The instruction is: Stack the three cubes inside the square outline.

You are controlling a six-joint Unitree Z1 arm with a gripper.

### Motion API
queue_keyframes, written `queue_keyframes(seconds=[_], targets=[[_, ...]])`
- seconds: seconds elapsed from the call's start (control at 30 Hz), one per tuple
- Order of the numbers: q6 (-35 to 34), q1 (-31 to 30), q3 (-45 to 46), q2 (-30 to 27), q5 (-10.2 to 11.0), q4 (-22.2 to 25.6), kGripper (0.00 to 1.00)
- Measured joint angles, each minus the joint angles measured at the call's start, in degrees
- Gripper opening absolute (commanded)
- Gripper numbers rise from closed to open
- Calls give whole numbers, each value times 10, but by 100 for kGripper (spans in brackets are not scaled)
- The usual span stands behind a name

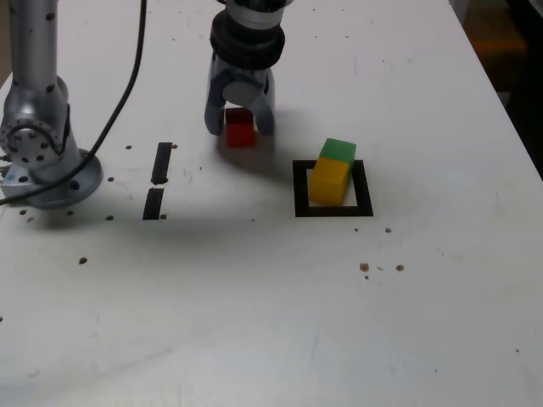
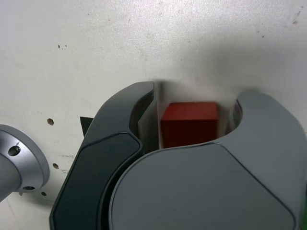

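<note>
The red cube (image 1: 240, 127) rests on the white table, left of the square outline (image 1: 299, 188) in the exterior view. My gripper (image 1: 239, 129) stands over it with one finger on each side. In the wrist view the red cube (image 2: 189, 124) shows between the fingers (image 2: 120, 120) with a thin pale gap at each side, so the gripper (image 2: 192, 122) is open around it. The yellow cube (image 1: 329, 181) sits inside the outline. The green cube (image 1: 338, 151) lies just behind it, touching it, over the outline's far edge.
Two short black tape strips (image 1: 161, 163) (image 1: 153, 203) lie at the exterior view's left. The arm's base (image 1: 38, 144) and a black cable (image 1: 119, 110) stand further left. Small dark specks dot the table. The table's edge (image 1: 509, 119) runs along the right.
</note>
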Motion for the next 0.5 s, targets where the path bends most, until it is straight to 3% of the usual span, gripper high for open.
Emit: queue_keyframes(seconds=[0.1, 0.5], targets=[[3, 0, -6, -8, -2, 5, 96], [4, -29, -43, -85, -17, 35, 100]])
